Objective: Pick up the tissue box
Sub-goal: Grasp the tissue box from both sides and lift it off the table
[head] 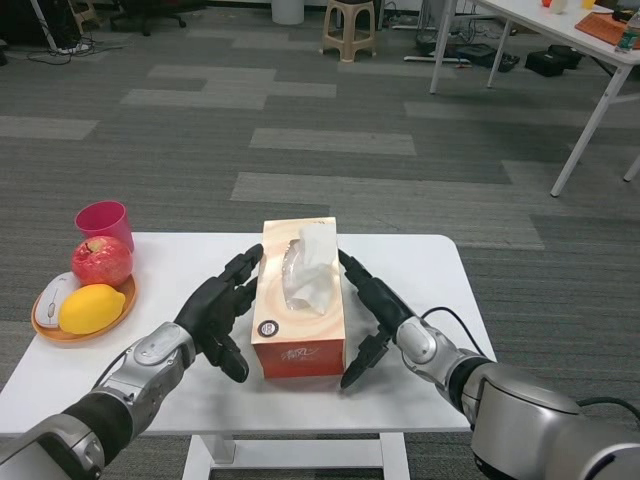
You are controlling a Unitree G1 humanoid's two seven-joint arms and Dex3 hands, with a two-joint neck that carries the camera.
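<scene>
An orange tissue box stands on the white table in the middle, with a white tissue sticking out of its top. My left hand lies right beside the box's left side, fingers spread and stretched forward, their tips at the box's edge. On the other side my right hand does the same, fingers running along the right side and thumb down by the front corner. The box rests flat on the table. Neither hand wraps around it.
At the table's left edge an orange plate holds a red apple, a lemon and a white mouse. A pink cup stands behind it. Another table and a stool are far back.
</scene>
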